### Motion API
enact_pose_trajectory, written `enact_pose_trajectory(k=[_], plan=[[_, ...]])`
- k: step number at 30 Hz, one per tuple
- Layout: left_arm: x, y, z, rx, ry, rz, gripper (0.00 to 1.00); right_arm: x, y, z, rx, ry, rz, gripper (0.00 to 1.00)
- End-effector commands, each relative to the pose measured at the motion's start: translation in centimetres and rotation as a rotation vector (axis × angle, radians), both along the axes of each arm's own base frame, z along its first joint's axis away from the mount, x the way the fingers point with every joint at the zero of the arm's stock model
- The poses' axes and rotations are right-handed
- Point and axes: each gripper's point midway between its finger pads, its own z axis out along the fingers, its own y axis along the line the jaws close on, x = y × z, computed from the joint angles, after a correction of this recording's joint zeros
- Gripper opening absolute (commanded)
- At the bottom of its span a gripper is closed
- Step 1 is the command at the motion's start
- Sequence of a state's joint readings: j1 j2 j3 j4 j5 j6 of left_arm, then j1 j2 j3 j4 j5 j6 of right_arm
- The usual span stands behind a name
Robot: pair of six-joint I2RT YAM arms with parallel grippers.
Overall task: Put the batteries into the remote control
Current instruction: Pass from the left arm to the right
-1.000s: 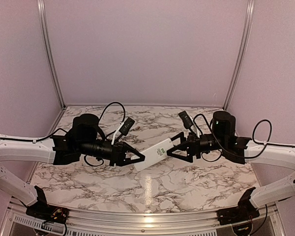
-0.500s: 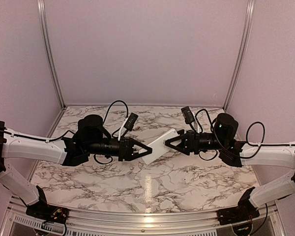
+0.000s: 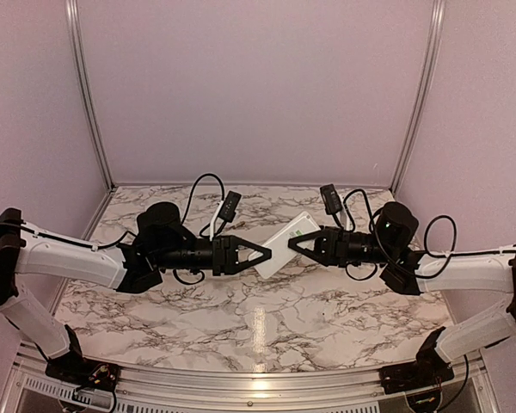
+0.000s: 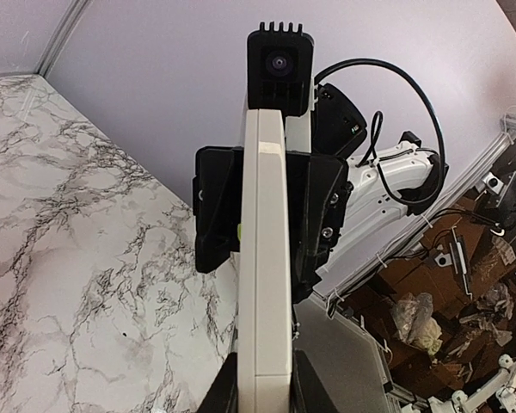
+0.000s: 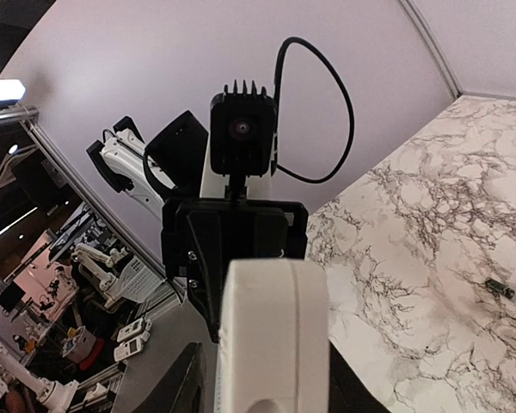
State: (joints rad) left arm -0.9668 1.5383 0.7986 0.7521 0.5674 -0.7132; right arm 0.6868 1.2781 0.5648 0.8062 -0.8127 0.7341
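jaws of the left gripper (image 3: 265, 255) are clamping the near-left end of the remote control (image 4: 265, 258), one on each broad face, so in the left wrist view the white handset is showing only its thin edge. the right gripper (image 3: 292, 243) is reaching in from the right and its jaws are straddling the far-right end of the same remote control; i cannot tell whether they are pressing on it or standing just off its sides. the two grippers are pointing almost tip to tip, with the remote control slanting between them from near-left to far-right and hanging in the air above the middle of the table (image 3: 267, 331), not touching it. each wrist view is looking along the handset straight at the other arm's camera block (image 4: 279, 62). behind the grippers the black wrists are running out into white arm links, the left arm (image 3: 64, 262) stretching in from the left and the right arm (image 3: 464, 271) from the right. on the marbled table, right of the remote control, a small dark piece (image 5: 499, 288) is lying by itself; it is too small to tell what it is.
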Motion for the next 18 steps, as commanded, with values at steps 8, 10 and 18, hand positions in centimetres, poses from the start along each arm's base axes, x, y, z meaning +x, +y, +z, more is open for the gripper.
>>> enact_pose_trajectory(k=[8,10,18], plan=[[0.6,0.1,-0.4,-0.006,0.017,0.017,0.41,1.1,0.0,0.8,0.032,-0.007,-0.039,0.04],[1.4,0.4,-0.9,0.012,0.037,0.056,0.56,1.3,-0.1,0.7,0.026,-0.008,-0.058,0.0],[4.0,0.1,-4.1,0.123,0.149,0.169,0.71,2.3,-0.8,0.9,0.026,-0.02,-0.147,0.0]])
